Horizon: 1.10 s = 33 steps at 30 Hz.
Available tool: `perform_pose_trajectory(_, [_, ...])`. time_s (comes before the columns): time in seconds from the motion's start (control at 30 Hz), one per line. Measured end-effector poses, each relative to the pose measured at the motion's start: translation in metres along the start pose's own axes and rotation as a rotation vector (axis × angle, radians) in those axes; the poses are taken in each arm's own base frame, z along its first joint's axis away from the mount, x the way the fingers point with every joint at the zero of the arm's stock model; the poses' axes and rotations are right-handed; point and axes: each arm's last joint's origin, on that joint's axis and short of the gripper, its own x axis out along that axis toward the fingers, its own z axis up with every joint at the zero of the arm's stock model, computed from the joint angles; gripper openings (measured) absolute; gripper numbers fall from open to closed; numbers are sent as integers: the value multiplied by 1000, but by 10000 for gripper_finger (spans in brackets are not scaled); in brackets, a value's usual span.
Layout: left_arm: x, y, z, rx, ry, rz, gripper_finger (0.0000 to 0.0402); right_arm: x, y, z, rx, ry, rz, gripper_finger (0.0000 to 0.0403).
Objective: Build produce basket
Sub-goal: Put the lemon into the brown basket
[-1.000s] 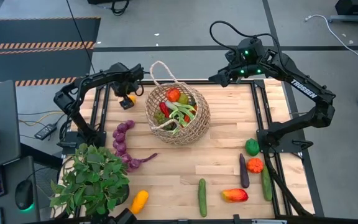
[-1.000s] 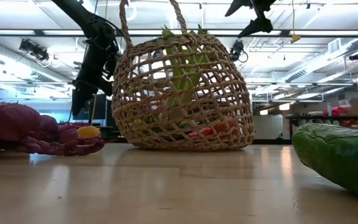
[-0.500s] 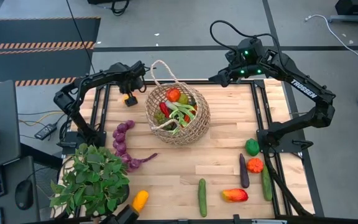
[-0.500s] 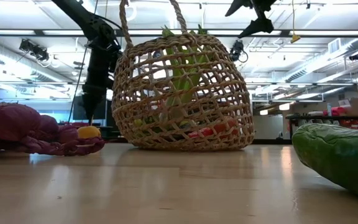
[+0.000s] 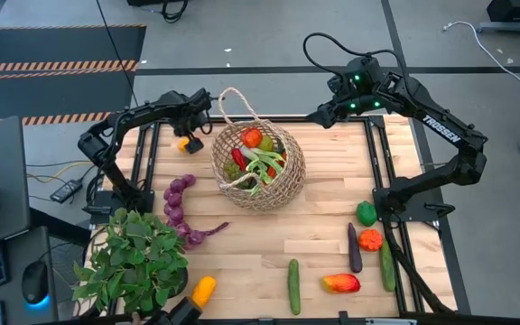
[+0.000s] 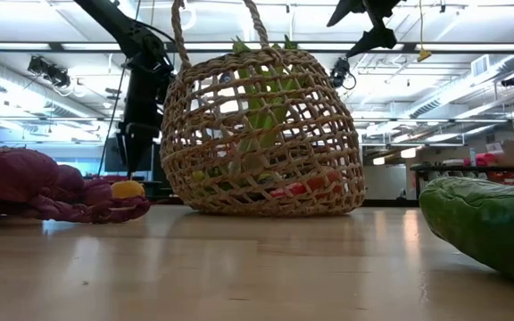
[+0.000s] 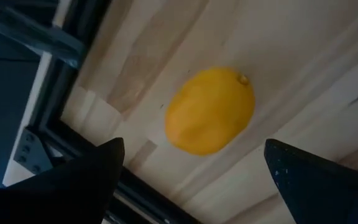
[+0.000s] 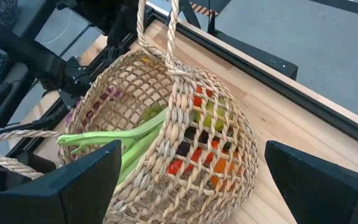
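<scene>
The straw basket (image 5: 258, 167) stands on its base on the table's far middle, with a leek, a red fruit and other produce inside. A yellow fruit (image 5: 188, 143) lies on the table left of the basket, near the far left corner. My left gripper (image 5: 191, 126) hangs open just above it, pointing steeply down. In the left wrist view the fruit (image 7: 210, 111) sits ahead of the spread fingers, untouched. My right gripper (image 5: 319, 115) is open, high above the table beyond the basket's far right side. It looks down on the basket (image 8: 179, 143).
Purple onions on a string (image 5: 181, 203) and a potted plant (image 5: 134, 262) fill the left side. A yellow squash (image 5: 202, 291), two cucumbers (image 5: 293, 286), a green fruit (image 5: 366, 213), an orange one (image 5: 370, 239) and a red-yellow one (image 5: 340, 283) lie near the front and right.
My left gripper has tipped to point more steeply down over the yellow fruit and has shifted slightly toward the basket. The fruit has stayed on the table.
</scene>
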Motion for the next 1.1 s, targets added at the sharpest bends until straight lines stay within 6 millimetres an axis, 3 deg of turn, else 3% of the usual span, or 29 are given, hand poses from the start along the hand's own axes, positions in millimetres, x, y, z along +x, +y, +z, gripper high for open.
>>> perform_pose_trajectory(0.57, [47, -12, -22, 56, 51, -41, 394, 0, 0, -2, 7, 25, 19, 400])
perform_pose_trajectory(1.1, [49, -11, -12, 110, -66, -18, 393, 0, 0, -2, 15, 19, 4, 400])
